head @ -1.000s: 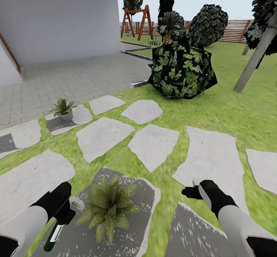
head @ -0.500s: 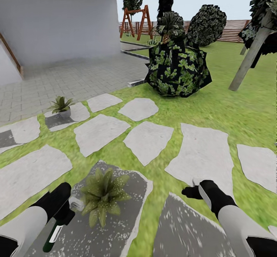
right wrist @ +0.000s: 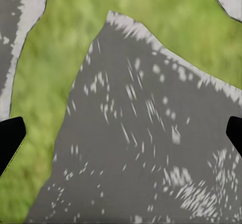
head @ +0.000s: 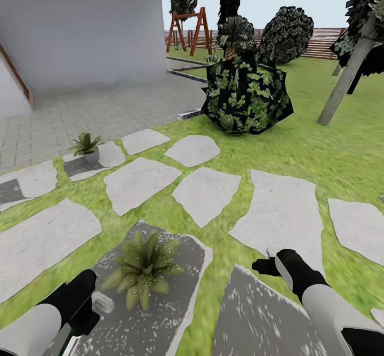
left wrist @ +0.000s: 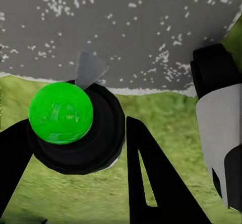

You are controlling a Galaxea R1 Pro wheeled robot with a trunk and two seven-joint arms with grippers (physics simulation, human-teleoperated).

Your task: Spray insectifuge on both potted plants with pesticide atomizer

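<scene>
- While the left end effector (head: 88, 305) hangs low at the near left of the head view, it is clenched around the pesticide atomizer (head: 101, 302), whose pale nozzle head pokes out toward the nearer potted plant (head: 143, 267).
- In the left wrist view the atomizer (left wrist: 68, 121) is seen end-on, a bright green round face inside a dark ring, pinched between the black fingers (left wrist: 151, 183), with its grey nozzle tip over the edge of a dark speckled slab (left wrist: 151, 38).
- The nearer potted plant stands on a dark, white-flecked stone slab (head: 181, 302), just beside the nozzle head.
- The farther potted plant (head: 85, 145) sits in its grey pot on another darkened slab (head: 74, 168) at the far left, near the paved patio (head: 106, 110), well apart from both arms.
- The right end effector (head: 266, 265) hovers released, jaws spread; in the right wrist view its black fingertips (right wrist: 11, 141) sit at opposite edges, with nothing between them, above a grey flecked slab (right wrist: 141, 153) and grass.
- Farther out on the lawn (head: 298, 148) stands a round leafy bush (head: 246, 97), with a leaning tree trunk (head: 346, 81), a wooden swing frame (head: 188, 28) and a brown slatted fence (head: 325, 41) behind.
</scene>
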